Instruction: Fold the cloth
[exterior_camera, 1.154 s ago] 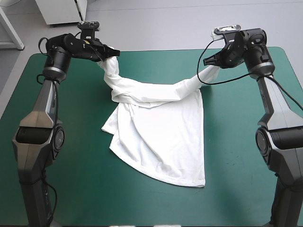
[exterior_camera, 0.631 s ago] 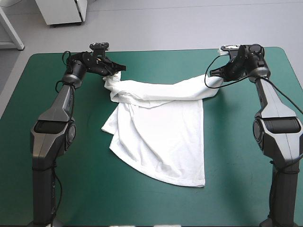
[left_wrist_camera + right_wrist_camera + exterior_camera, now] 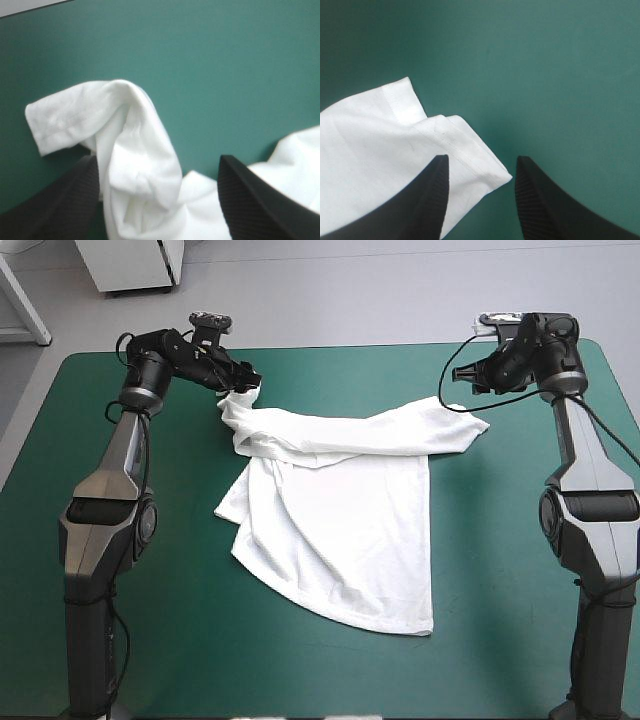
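The white T-shirt (image 3: 340, 510) lies on the teal-green table cover, its upper part folded over in a band running from the far left to the far right. My left gripper (image 3: 246, 386) hovers at the band's left end, fingers apart. In the left wrist view a humped sleeve (image 3: 130, 145) sits loose between the open fingers of this gripper (image 3: 158, 160). My right gripper (image 3: 474, 380) stands just beyond the band's right corner (image 3: 470, 426). In the right wrist view that hemmed corner (image 3: 470, 150) lies flat between the parted fingers of the gripper (image 3: 481, 158), unclamped.
The table's far edge (image 3: 350, 346) runs close behind both grippers. Bare teal-green cover (image 3: 520, 570) shows to the right of the shirt, to its left and along the near side.
Both grippers have opened and let go of the T-shirt. The right corner has dropped flat onto the cover, and the left sleeve has slumped. Both grippers sit lower than earlier.
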You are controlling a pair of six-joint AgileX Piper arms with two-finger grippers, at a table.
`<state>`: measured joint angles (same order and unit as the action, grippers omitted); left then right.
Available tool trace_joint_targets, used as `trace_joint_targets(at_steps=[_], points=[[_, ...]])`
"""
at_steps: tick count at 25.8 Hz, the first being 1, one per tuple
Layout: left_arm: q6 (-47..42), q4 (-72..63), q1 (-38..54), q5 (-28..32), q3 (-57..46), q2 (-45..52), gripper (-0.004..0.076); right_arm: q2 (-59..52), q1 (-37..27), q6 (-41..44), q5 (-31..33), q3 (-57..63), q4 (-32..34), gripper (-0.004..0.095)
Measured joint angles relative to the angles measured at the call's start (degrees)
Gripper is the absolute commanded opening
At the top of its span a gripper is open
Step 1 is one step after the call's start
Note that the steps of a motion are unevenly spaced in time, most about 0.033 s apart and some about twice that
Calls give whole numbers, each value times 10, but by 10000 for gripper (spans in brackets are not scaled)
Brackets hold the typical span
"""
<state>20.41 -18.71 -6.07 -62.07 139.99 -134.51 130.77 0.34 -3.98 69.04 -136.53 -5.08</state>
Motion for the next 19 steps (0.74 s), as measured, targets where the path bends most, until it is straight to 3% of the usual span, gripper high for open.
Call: trace_joint_targets(at_steps=[3, 8, 14, 19], points=[[-3, 23, 4, -89, 76, 7, 424, -26, -2, 0, 23, -13, -25, 416], [-7, 22, 10, -101, 107, 45, 424, -73, -2, -2, 25, -14, -45, 414], [-13, 39, 17, -101, 108, 163, 398, -173, -2, -4, 25, -8, -69, 414], [-15, 42, 17, -101, 35, 263, 395, -260, 6, -4, 25, 43, -78, 414]])
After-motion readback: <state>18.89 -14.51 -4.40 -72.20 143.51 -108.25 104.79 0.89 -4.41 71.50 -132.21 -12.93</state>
